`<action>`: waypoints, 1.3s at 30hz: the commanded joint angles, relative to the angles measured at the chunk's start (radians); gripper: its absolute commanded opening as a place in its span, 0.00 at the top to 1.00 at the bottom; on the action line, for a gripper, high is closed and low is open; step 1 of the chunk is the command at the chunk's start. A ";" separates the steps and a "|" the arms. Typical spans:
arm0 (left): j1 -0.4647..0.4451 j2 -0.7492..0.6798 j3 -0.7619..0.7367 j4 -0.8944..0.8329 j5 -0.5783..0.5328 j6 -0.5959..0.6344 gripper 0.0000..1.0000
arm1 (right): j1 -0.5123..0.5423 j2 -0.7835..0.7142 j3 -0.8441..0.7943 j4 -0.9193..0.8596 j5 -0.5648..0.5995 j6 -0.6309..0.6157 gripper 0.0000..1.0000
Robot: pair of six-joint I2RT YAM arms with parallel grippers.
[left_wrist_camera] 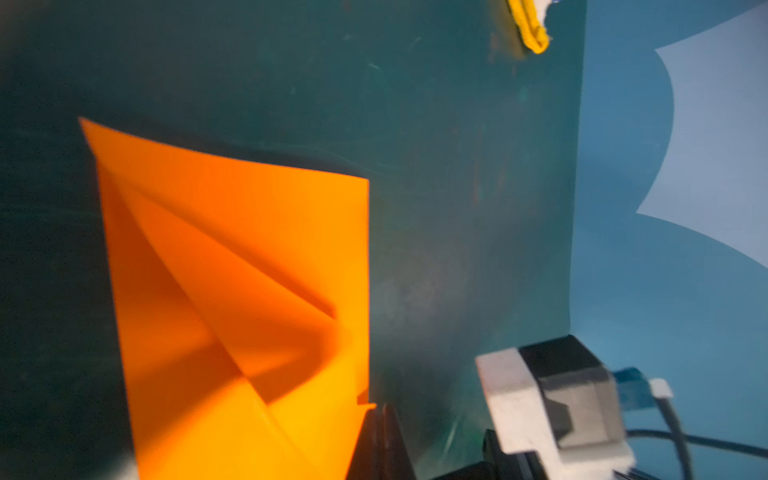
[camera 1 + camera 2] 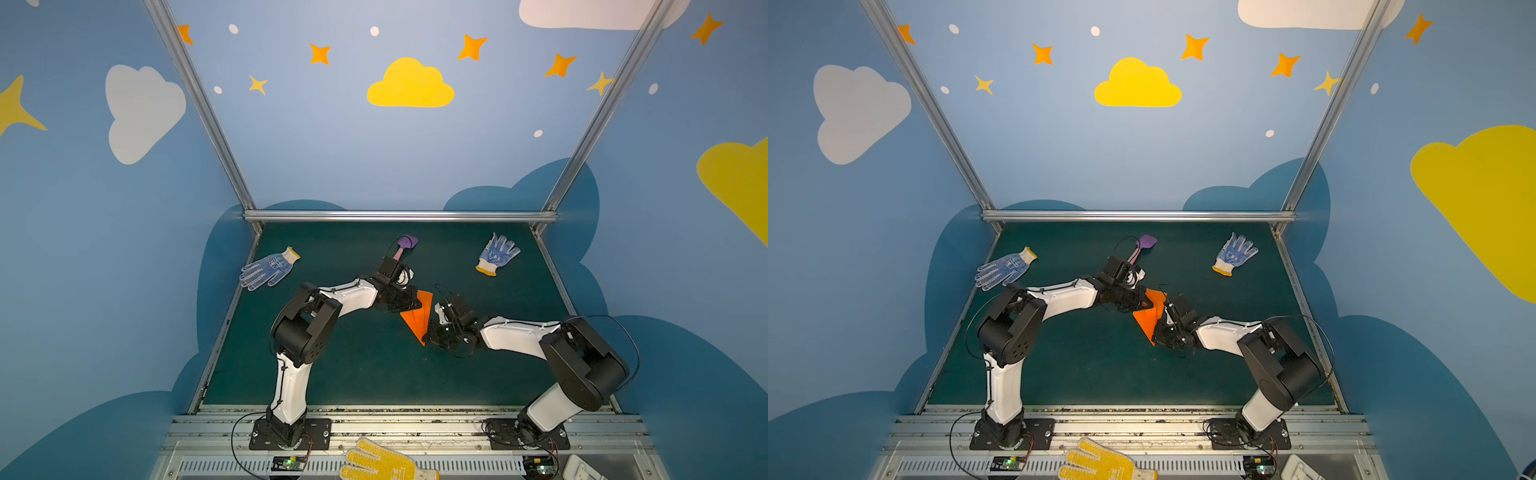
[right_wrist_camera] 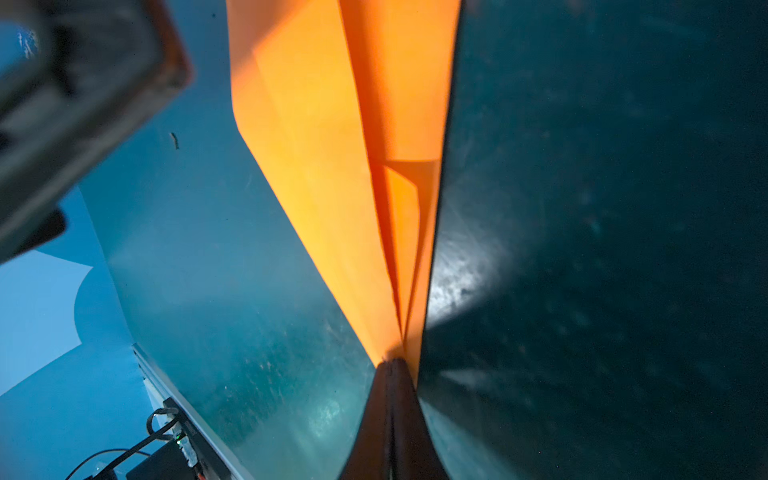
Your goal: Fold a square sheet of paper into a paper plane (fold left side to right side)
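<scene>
While both arms are meeting over the middle of the table, the paper plane is sitting between them as a bright-orange pointed dart, its broad end pointing toward the back wall and its tip aiming toward the front rail in both top views. Layered folds are showing along its length in the left wrist view and in the right wrist view. Whether it is touching the green mat cannot be told.

The left gripper is reaching in from the left and is pinching the broad end, its jaws pressed together on the paper's corner. The right gripper is coming in from the right and is clamping the paper nearer the tip, its jaws closed with the orange layers fanning out from between them.

Behind the left wrist, a purple-headed spatula is lying near the back edge. One blue dotted glove is lying at the mat's far left and another blue dotted glove at the far right, both well apart from the paper. A yellow glove is resting on the front rail between the two arm bases.
</scene>
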 commanded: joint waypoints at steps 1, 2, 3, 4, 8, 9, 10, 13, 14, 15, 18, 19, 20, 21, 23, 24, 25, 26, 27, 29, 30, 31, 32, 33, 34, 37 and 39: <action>0.011 0.031 0.022 0.001 -0.007 0.013 0.96 | -0.019 0.052 -0.025 -0.153 0.064 -0.029 1.00; 0.011 0.037 0.024 -0.004 -0.013 0.019 0.96 | -0.021 0.052 -0.024 -0.152 0.059 -0.031 1.00; 0.013 0.046 0.026 -0.011 -0.024 0.026 0.96 | -0.021 0.051 -0.024 -0.154 0.057 -0.030 1.00; 0.017 0.055 0.023 -0.010 -0.029 0.027 0.96 | -0.021 0.049 -0.025 -0.154 0.055 -0.029 1.00; 0.035 0.091 0.008 0.016 -0.035 0.013 0.96 | -0.022 0.033 0.013 -0.150 0.032 -0.027 1.00; 0.037 0.096 0.008 0.017 -0.035 0.010 0.96 | -0.024 0.028 0.019 -0.150 0.026 -0.026 1.00; 0.038 0.104 0.007 0.020 -0.039 0.011 0.96 | -0.024 0.023 0.028 -0.153 0.020 -0.026 1.00; 0.038 0.121 0.009 0.025 -0.044 0.005 0.96 | -0.026 0.009 0.058 -0.157 0.004 -0.019 1.00; 0.038 0.122 0.005 0.031 -0.045 -0.002 0.96 | -0.028 0.005 0.070 -0.159 0.001 -0.016 1.00; 0.038 0.122 -0.005 0.039 -0.045 -0.006 0.96 | -0.030 0.001 0.080 -0.160 -0.001 -0.014 1.00; 0.038 0.117 -0.024 0.042 -0.055 -0.009 0.96 | -0.033 -0.013 0.117 -0.175 0.006 -0.010 1.00; 0.038 0.115 -0.031 0.046 -0.055 -0.010 0.96 | -0.033 -0.017 0.133 -0.179 0.009 -0.010 1.00; 0.038 0.115 -0.034 0.048 -0.056 -0.010 0.96 | -0.033 -0.018 0.146 -0.183 0.013 -0.008 1.00; 0.037 0.115 -0.034 0.048 -0.056 -0.011 0.96 | -0.033 -0.019 0.157 -0.185 0.015 -0.008 1.00; 0.038 0.114 -0.038 0.048 -0.056 -0.011 0.96 | -0.033 -0.004 0.188 -0.194 0.022 -0.010 1.00; 0.038 0.115 -0.039 0.048 -0.057 -0.010 0.96 | -0.033 0.005 0.199 -0.196 0.025 -0.010 1.00; 0.038 0.113 -0.041 0.048 -0.056 -0.008 0.96 | -0.033 0.019 0.213 -0.195 0.027 -0.011 1.00; 0.037 0.113 -0.044 0.048 -0.057 -0.006 0.96 | -0.032 0.036 0.228 -0.195 0.028 -0.009 1.00; 0.038 0.113 -0.046 0.048 -0.058 -0.007 0.96 | -0.033 0.050 0.241 -0.194 0.028 -0.008 1.00; 0.038 0.114 -0.048 0.048 -0.056 -0.007 0.96 | -0.031 0.082 0.262 -0.189 0.036 -0.003 1.00; 0.038 0.114 -0.049 0.049 -0.055 -0.007 0.96 | -0.031 0.094 0.269 -0.184 0.040 -0.001 1.00; 0.038 0.113 -0.052 0.051 -0.055 -0.007 0.96 | -0.032 0.110 0.278 -0.181 0.044 0.000 1.00; 0.038 0.114 -0.052 0.051 -0.056 -0.006 0.96 | -0.032 0.123 0.284 -0.180 0.047 0.001 1.00; 0.038 0.113 -0.054 0.051 -0.057 -0.007 0.96 | -0.032 0.134 0.288 -0.177 0.046 0.002 1.00; 0.038 0.113 -0.055 0.051 -0.055 -0.007 0.96 | -0.032 0.148 0.291 -0.177 0.044 0.000 1.00; 0.038 0.111 -0.060 0.051 -0.056 -0.005 0.96 | -0.031 0.176 0.285 -0.169 0.031 -0.006 1.00; 0.038 0.112 -0.063 0.051 -0.054 -0.005 0.96 | -0.030 0.184 0.272 -0.169 0.017 -0.010 1.00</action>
